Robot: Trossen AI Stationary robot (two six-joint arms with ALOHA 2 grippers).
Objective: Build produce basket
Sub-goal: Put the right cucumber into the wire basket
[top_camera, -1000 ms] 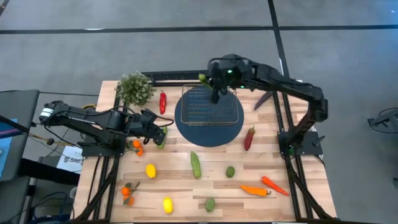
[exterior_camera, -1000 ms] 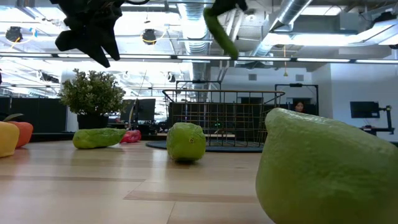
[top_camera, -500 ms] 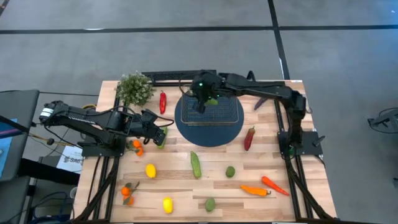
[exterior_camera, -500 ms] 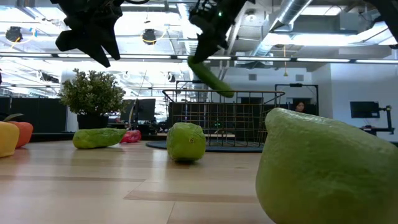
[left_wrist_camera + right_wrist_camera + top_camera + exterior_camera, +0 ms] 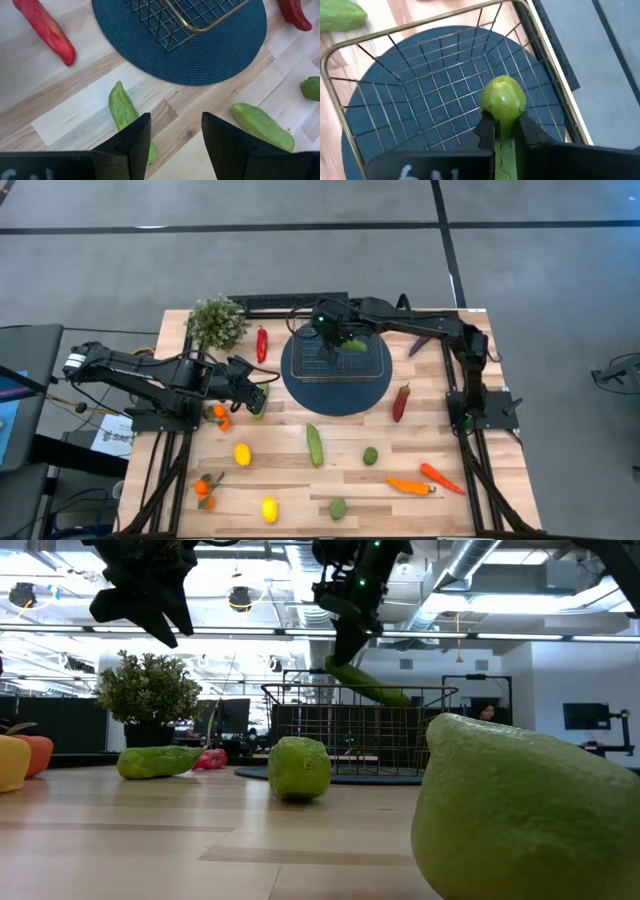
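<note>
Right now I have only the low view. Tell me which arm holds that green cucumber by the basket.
Observer: The right gripper is shut on the cucumber, above the inside of the basket.
Operator: Report what's in the basket.
Observer: Nothing shows on its grid bottom.
Operator: Place the other arm.
Observer: The left gripper hangs open over a second cucumber on the table, beside the blue mat.

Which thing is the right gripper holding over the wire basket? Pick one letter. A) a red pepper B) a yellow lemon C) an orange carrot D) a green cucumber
D: the right gripper is shut on a green cucumber, which hangs above the wire basket on the round blue mat.
</note>
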